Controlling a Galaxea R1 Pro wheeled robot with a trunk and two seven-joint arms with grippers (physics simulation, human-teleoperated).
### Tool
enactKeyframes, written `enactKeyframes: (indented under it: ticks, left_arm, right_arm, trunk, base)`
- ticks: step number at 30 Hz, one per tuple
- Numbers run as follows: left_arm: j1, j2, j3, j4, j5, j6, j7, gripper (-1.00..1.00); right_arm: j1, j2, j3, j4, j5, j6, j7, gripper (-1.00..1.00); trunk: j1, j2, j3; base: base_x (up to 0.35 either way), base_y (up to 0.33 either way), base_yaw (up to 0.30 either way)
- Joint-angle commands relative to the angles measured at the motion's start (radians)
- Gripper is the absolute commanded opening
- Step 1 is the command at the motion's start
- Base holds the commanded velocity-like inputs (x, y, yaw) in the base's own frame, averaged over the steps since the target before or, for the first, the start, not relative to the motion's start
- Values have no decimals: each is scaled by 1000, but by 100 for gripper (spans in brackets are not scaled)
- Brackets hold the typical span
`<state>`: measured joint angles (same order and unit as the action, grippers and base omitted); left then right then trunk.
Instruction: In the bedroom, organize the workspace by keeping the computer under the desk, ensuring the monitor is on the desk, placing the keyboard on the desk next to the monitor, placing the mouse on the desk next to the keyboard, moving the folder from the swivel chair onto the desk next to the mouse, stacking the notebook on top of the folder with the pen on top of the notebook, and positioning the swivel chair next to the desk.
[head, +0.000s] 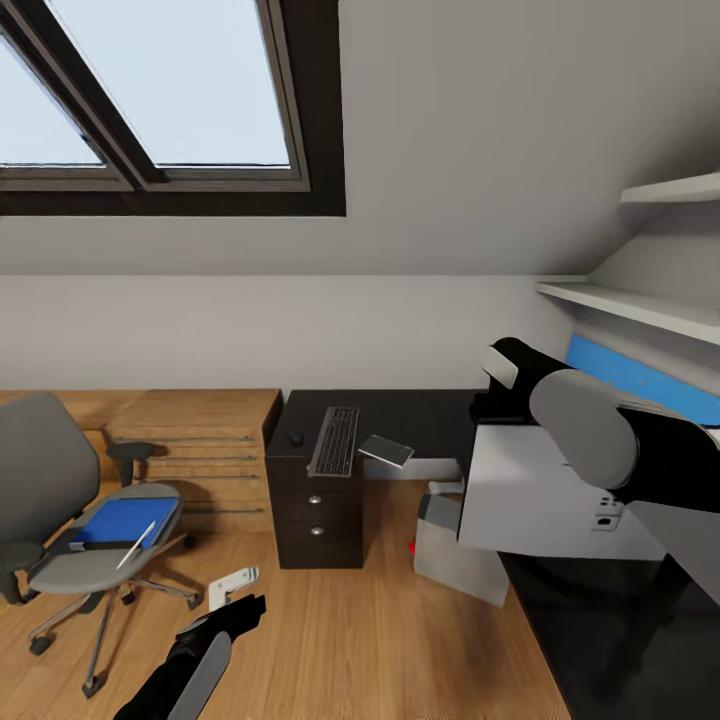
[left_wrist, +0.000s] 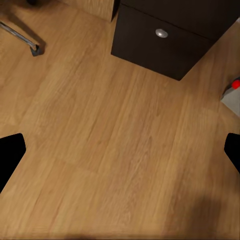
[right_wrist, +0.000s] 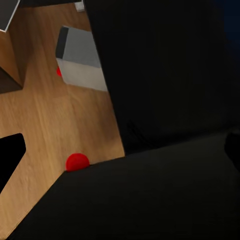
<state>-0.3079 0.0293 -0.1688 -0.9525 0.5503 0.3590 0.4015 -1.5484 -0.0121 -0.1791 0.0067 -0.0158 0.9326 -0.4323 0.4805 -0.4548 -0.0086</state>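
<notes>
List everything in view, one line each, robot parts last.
chair: 1, grey with chrome base, on the floor at left
folder: 1, blue, on the chair seat
pen: 1, white, lying on the folder
keyboard: 1, grey with dark keys, on the desk
mouse: 1, black, beside the keyboard
notebook: 1, grey, overhanging the desk edge
desk: 1, black top, dark drawers
monitor: 1, white back, by the right arm
computer: 1, silver-grey, on the floor, tilted
shelving: 1, light wood, against the wall
left gripper: 1, black, open over the floor
right gripper: 1, black, around the monitor's edge
</notes>
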Motion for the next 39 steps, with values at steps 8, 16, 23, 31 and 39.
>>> enactKeyframes:
  ticks: [8,16,23,31,39]
  left_arm:
    - [0,1,-5,-3,10,2,10,100]
    - [0,1,-5,-2,11,2,10,100]
    - [0,1,-5,-2,11,2,10,100]
    - [0,1,-6,-2,11,3,10,100]
    - [0,1,-7,-2,11,3,10,100]
  right_arm:
    - [9,2,-11,1,-3,-7,-12,100]
    - [11,1,-11,1,-1,-11,-14,100]
    - [18,-1,-11,-1,-1,-12,-14,100]
    - [21,-2,-10,-2,0,-12,-16,100]
    - [21,-2,-10,-1,0,-13,-16,100]
  trunk:
    - [0,-1,-1]
    - [0,-1,-1]
    - [0,-1,-1]
    - [0,-1,-1]
    - [0,-1,-1]
  base:
    - [-184,0,0]
    - [-127,0,0]
    - [-143,0,0]
    - [-151,0,0]
    - [-198,0,0]
